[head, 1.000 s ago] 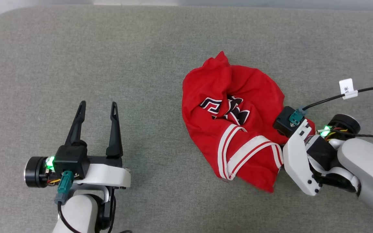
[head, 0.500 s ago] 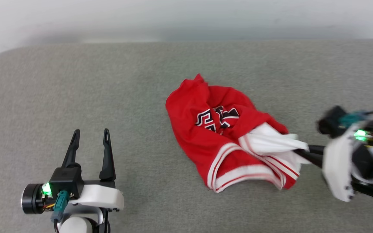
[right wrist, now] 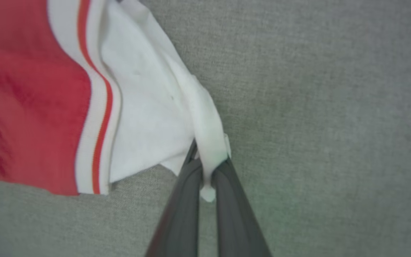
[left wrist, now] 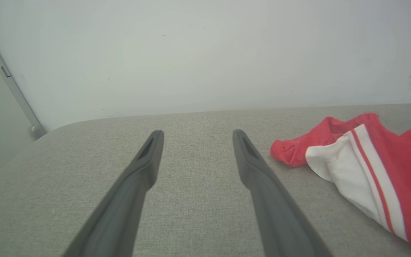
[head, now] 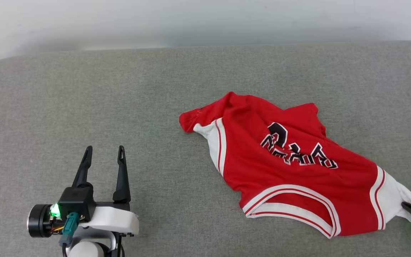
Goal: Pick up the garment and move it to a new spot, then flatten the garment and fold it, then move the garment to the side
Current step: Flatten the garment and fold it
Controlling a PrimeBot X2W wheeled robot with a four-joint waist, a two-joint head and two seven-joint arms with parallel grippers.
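- The garment, a red T-shirt with white sleeves and striped trim, is pictured stretched across the right half of a grey cushioned surface. Its black-and-white lettering is turned upward and its striped collar is laid toward the near edge.
- One white sleeve is drawn out to a point at the right end of the shirt, where it is pinched by the right gripper. The jaws are clamped together on the cloth, and a small tab of white fabric is seen poking out past the grip in the right wrist view.
- In the head view, a dark fingertip of that gripper is caught at the right edge, touching the sleeve's tip.
- The opposite sleeve is left lying flat on the surface at the shirt's left end, with a bunched red fold just beside it.
- The left gripper is held well apart from the shirt at the lower left of the head view, its two fingers spread wide over bare cushion and pointed toward the far edge.
- A pale wall is seen behind the surface.
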